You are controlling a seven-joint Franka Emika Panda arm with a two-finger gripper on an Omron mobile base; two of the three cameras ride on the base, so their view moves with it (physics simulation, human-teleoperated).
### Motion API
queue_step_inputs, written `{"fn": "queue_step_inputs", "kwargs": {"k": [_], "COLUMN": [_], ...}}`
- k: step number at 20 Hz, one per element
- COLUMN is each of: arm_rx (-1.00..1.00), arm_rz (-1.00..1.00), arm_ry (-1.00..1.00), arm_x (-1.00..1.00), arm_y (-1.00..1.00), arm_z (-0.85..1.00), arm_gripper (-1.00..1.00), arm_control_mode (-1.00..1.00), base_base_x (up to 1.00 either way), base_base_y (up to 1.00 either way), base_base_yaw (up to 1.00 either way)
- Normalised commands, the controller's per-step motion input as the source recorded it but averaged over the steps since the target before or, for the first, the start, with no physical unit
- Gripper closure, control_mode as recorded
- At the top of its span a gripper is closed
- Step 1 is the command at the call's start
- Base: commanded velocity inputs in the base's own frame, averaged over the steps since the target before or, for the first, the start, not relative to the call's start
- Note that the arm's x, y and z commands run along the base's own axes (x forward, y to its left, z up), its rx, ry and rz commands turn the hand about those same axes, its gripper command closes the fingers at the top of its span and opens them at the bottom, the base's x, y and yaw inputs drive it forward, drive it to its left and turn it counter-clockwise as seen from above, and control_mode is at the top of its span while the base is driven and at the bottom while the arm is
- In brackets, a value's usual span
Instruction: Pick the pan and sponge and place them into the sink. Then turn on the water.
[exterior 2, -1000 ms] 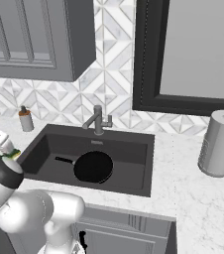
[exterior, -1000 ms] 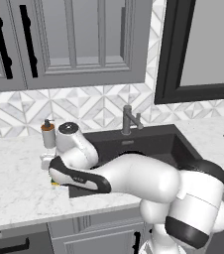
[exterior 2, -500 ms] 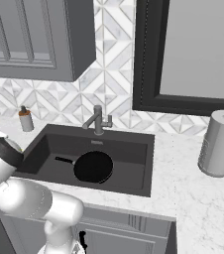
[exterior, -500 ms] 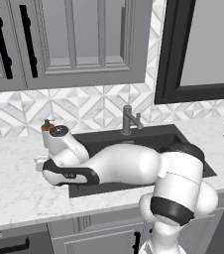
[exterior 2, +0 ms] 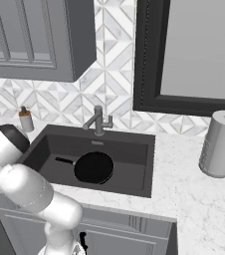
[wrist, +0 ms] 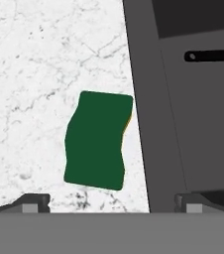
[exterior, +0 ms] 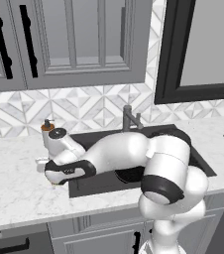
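White marble counter point(exterior 2: 184, 189) is surrounding your sink point(exterior 2: 134, 149), which is holding the pan point(exterior 2: 93, 167); the sponge point(wrist: 98, 140) is lying just beside its rim. Your gripper point(wrist: 109, 201), jaws spread, has swung lower over it.

A home kitchen: a dark sink point(exterior 2: 134, 164) sits in a white marble counter point(exterior 2: 194, 204) beneath a grey faucet point(exterior 2: 98, 119), backed by geometric tile point(exterior: 84, 109). Grey cabinets point(exterior: 74, 39) hang above and run below, a dark-framed window point(exterior 2: 194, 50) stands behind, and a paper towel roll point(exterior 2: 220, 143) and soap dispenser point(exterior 2: 25, 119) stand on the counter.
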Motion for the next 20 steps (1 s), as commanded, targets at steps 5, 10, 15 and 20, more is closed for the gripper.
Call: {"fn": "queue_step_inputs", "kwargs": {"k": [5, 10, 15, 20], "arm_rx": [-0.01, -0.01, -0.01, -0.01], "arm_rz": [0.00, 0.00, 0.00, -0.01], "arm_ry": [0.00, 0.00, 0.00, 0.00], "arm_x": [0.16, 0.17, 0.14, 0.24], "arm_y": [0.02, 0.02, 0.03, 0.14], "arm_z": [-0.25, -0.24, -0.27, -0.22], "arm_gripper": [-1.00, -1.00, -1.00, -1.00], "arm_control_mode": [-1.00, -1.00, -1.00, -1.00], "base_base_x": [0.00, 0.00, 0.00, 0.00], "base_base_y": [0.00, 0.00, 0.00, 0.00], "base_base_yaw": [0.00, 0.00, 0.00, 0.00]}}
